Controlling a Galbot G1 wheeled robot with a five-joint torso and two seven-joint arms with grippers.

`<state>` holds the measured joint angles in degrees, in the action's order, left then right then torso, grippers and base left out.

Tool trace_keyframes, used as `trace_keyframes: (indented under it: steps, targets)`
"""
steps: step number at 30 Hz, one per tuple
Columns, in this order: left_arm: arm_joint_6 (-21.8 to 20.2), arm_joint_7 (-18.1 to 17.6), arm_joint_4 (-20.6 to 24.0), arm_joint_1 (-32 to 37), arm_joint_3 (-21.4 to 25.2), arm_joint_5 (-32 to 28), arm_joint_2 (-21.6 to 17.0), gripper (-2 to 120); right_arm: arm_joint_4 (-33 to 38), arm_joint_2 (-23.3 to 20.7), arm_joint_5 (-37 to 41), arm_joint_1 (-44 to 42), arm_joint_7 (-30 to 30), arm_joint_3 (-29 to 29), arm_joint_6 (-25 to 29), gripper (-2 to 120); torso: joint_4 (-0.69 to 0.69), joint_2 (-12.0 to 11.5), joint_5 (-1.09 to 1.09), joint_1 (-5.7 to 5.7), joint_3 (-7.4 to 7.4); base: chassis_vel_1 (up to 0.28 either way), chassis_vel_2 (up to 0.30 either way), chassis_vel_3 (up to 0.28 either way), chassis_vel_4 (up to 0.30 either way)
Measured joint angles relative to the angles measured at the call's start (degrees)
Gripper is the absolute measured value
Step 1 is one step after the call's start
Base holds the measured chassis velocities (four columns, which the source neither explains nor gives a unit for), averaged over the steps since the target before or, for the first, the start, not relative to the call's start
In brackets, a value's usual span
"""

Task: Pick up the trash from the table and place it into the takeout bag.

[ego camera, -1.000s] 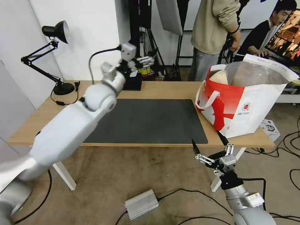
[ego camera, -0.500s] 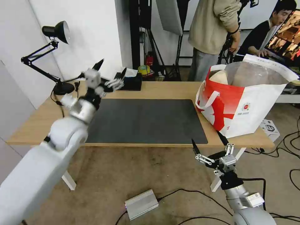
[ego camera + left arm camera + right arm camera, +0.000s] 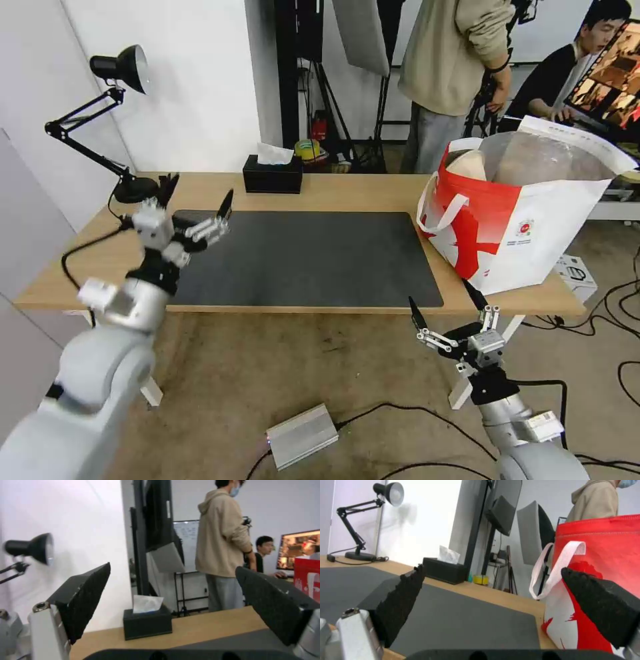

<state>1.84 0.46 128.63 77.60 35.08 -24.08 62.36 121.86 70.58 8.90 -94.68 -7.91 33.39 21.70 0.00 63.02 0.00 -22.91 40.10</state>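
Observation:
The takeout bag point(image 3: 533, 220), red and white with a foil lining, stands open on the right end of the table point(image 3: 347, 192). Trash shows inside it: the rim of a beige pulp bowl point(image 3: 468, 163) leans against the bag's left wall. My left gripper point(image 3: 198, 188) hovers open over the left end of the dark mat point(image 3: 313, 257), holding nothing. Its left wrist view shows the gripper point(image 3: 173, 567) spread wide, facing the table's back edge. My right gripper point(image 3: 440, 295) is open and empty in front of the table's front edge, near the bag; the bag point(image 3: 600, 555) looms close in its view.
A black tissue box point(image 3: 272, 175) sits at the table's back edge, and a black desk lamp point(image 3: 123, 65) stands at the back left corner. On the floor lie a silver box point(image 3: 302, 435) and cables. People stand behind the table.
My left arm has swung down and leftward, from high over the table's back middle to still well above the mat's left end. The right arm and the bag have stayed put.

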Motion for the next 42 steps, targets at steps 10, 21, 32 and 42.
trace_keyframes:
  steps: [10, 21, 32, 42]
  targets:
    - [4.2, 2.8, 3.0, 9.4, 4.0, 5.4, 8.3, 100, 0.0, 0.0, 0.0, 0.0, 0.0, 0.0, 0.0, 100, -0.01, 0.0, 0.01, 0.0, 0.0, 0.0, 0.0, 0.0, 0.0]
    - [9.8, 4.6, 1.7, 13.7, 4.3, 8.8, 13.7, 100, 0.0, 0.0, 0.0, 0.0, 0.0, 0.0, 0.0, 100, -0.01, 0.0, 0.0, 0.0, 0.0, 0.0, 0.0, 0.0, 0.0]
    - [18.2, 6.9, -0.7, 18.1, 2.0, 14.3, 18.5, 100, 0.0, 0.0, 0.0, 0.0, 0.0, 0.0, 0.0, 100, 0.0, 0.0, 0.0, -0.01, 0.01, 0.0, 0.0, 0.0, 0.0]
    - [24.1, 8.0, -2.8, 19.2, -0.6, 19.3, 20.0, 100, 0.0, 0.0, 0.0, 0.0, 0.0, 0.0, 0.0, 100, -0.01, 0.0, 0.0, 0.0, 0.01, 0.0, 0.0, 0.0, 0.0]
